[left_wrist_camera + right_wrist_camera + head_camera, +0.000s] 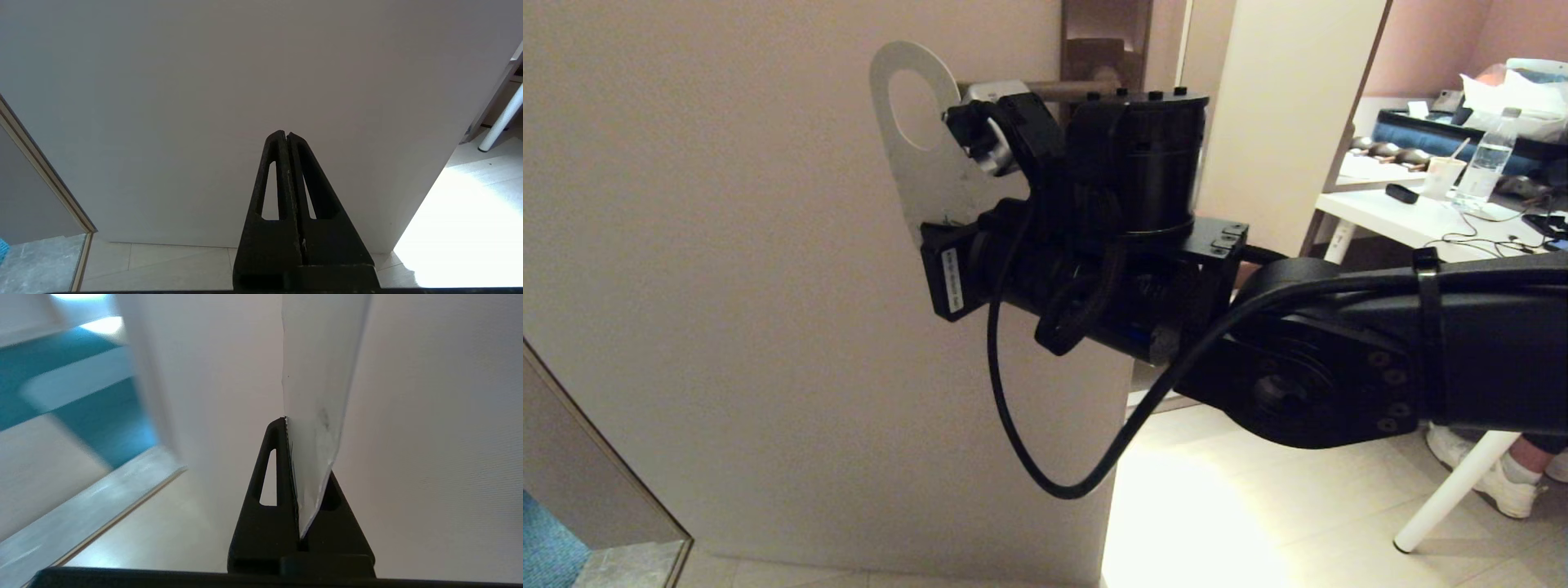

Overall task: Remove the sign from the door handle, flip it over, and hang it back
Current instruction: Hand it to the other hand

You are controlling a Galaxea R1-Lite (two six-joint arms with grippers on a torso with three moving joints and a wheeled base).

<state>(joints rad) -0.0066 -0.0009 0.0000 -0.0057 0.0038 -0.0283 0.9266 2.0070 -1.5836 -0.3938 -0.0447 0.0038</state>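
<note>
Right gripper (292, 428) clamps sign (915, 163), white face showing, upper centre of head view, off the handle (1045, 90). Rehanging remains; flip judged done. Left gripper (287, 136) closed, empty, idle.

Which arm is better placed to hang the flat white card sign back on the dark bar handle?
Right. The right gripper already clamps the flat white card sign, holding it up beside the dark bar handle. The left gripper is shut, empty, held back from the door.
</note>
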